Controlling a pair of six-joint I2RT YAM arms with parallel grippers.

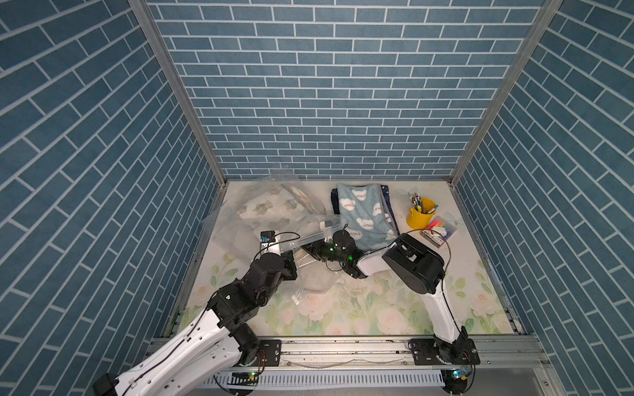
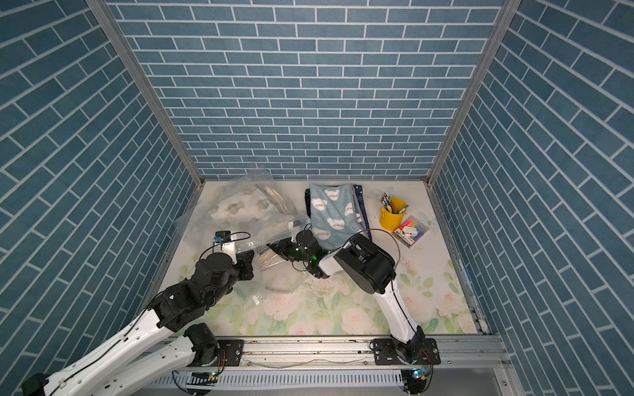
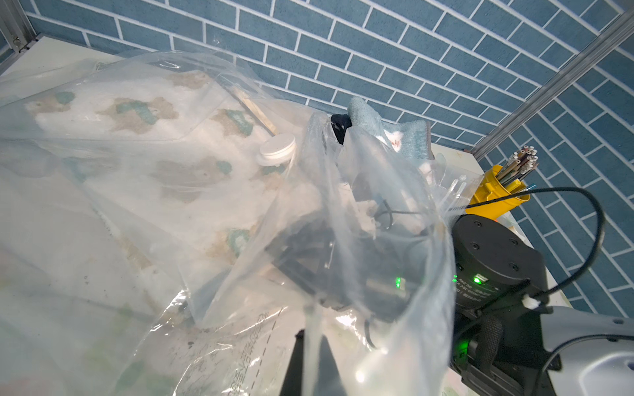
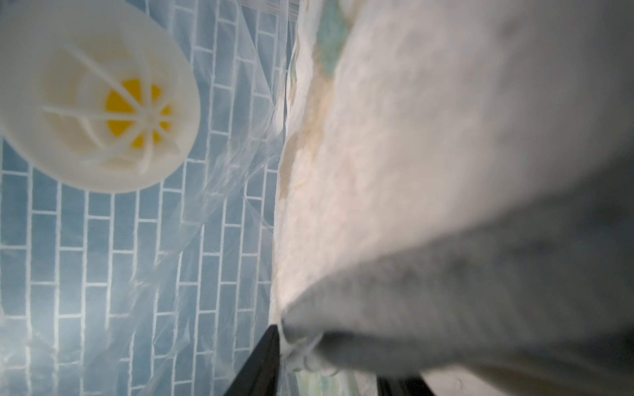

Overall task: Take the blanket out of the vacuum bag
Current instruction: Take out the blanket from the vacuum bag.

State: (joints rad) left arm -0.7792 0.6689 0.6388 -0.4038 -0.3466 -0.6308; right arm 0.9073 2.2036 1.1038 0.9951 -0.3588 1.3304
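Note:
The vacuum bag (image 1: 233,233) (image 2: 199,223) is clear crinkly plastic, lying at the back left with its mouth toward the middle. Inside it lies the blanket (image 1: 264,209) (image 3: 137,113), white with brown and green prints. The bag's round white valve cap (image 3: 277,150) (image 4: 99,99) sits above the blanket. My left gripper (image 1: 290,248) (image 3: 310,343) is shut on a strip of the bag's mouth edge and holds it up. My right gripper (image 1: 305,248) (image 4: 336,360) is inside the bag's mouth. Its jaws stand apart, with a fold of the blanket (image 4: 394,171) hanging between them.
A blue cloud-print blanket (image 1: 363,212) lies on dark folded cloth at the back centre, just behind the right wrist. A yellow cup of pens (image 1: 420,214) and a flat box of markers (image 1: 441,233) stand at the back right. Brick-pattern walls close three sides.

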